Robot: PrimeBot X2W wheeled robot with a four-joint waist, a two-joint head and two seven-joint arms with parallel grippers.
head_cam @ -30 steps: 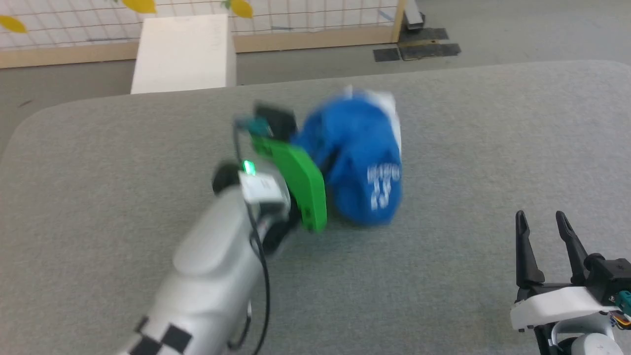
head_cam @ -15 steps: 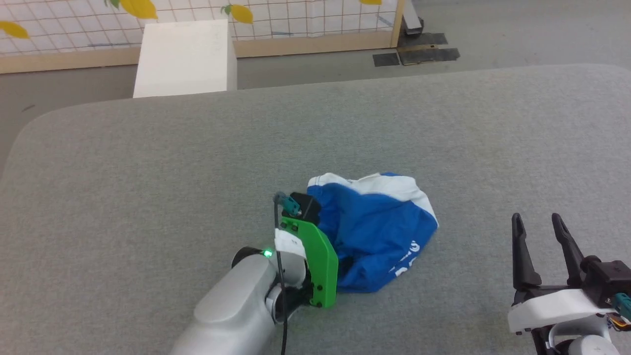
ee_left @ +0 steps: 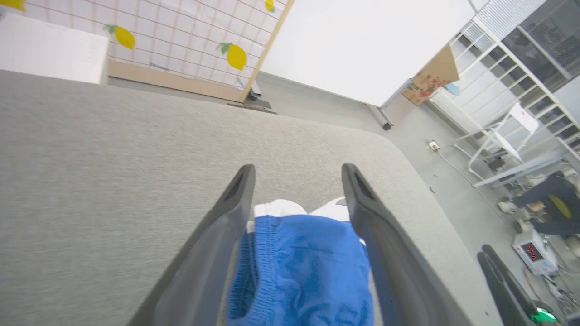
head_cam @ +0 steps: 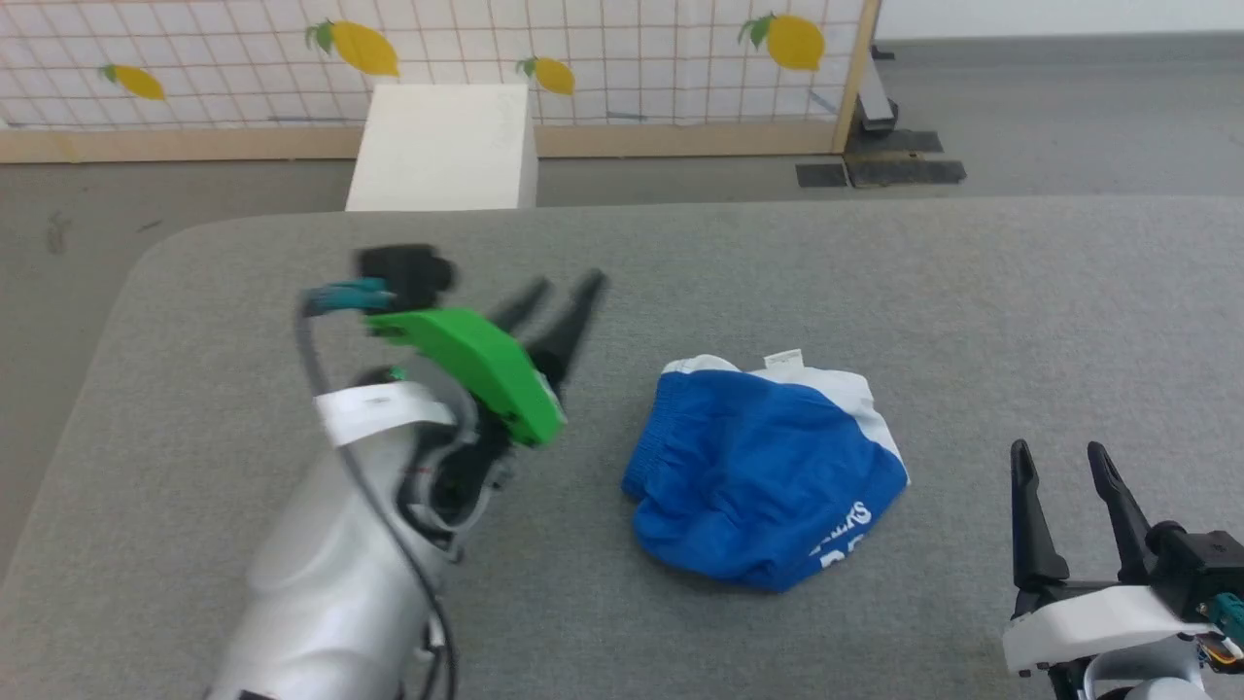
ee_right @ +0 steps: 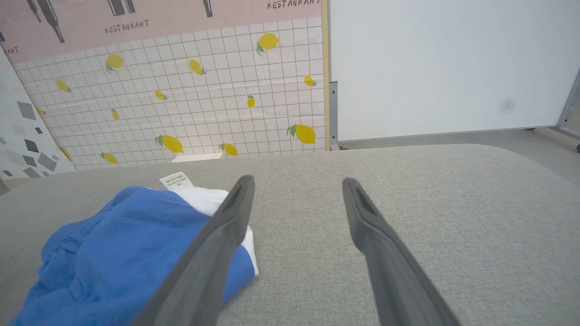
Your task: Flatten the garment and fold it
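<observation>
Barely started, I'd say; the garment (head_cam: 763,476) lies in a crumpled blue heap near the middle of the desk (head_cam: 972,292), not flattened and with no tidy fold, so all the spreading and folding is left to do. The left tool (head_cam: 564,289) hangs just left of the heap, fingers spread, holding nothing; the right tool (head_cam: 1058,449) sits at the near right, likewise spread and empty. For the white lettering (head_cam: 841,540) I go to the head view; the left wrist view gives the gathered waistband (ee_left: 256,253) close up; the right wrist view has the small tag (ee_right: 176,180) sticking up.
</observation>
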